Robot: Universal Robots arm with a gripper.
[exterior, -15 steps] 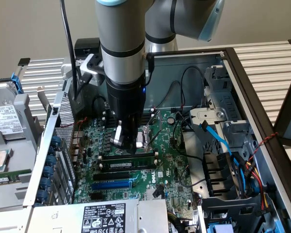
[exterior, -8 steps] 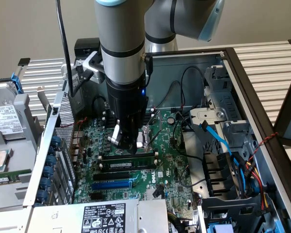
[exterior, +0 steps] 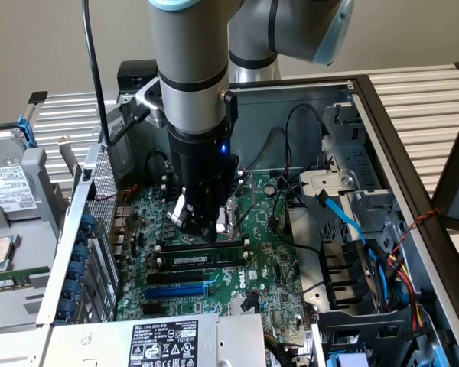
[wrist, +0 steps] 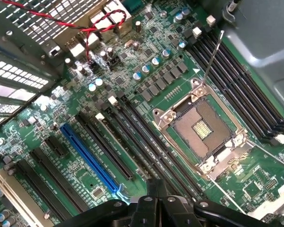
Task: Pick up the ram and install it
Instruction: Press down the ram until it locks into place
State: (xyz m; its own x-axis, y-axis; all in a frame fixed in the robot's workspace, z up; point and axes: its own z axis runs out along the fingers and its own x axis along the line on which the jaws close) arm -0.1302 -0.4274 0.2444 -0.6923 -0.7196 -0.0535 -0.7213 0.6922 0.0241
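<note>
While the arm reaches down into the open computer case (exterior: 382, 138), the hand (exterior: 203, 229) is seen low over the green motherboard (exterior: 275, 260), its tip just above the row of long slots. The hand's fingers are closed together, and nothing can be made out between them.

A long, narrow stick, taken to be the ram (exterior: 203, 261), is seen in the exterior view lying along one of the black slots directly below the hand; a small white label is carried on its side. Whether it is fully seated cannot be told. Just beyond it, toward the camera, a further black slot and then the blue slot (exterior: 176, 291) are found.

In the wrist view, the black body of the hand (wrist: 156, 201) is seen at the frame edge above the slots, with the blue slot (wrist: 90, 158) beside it and the open processor socket (wrist: 201, 130) with its raised metal lever close by. Red wires (wrist: 92, 28) are draped over the perforated case wall.

At the exterior view's left, a removed drive cage (exterior: 15, 191) rests on the slatted surface (exterior: 428, 92).
</note>
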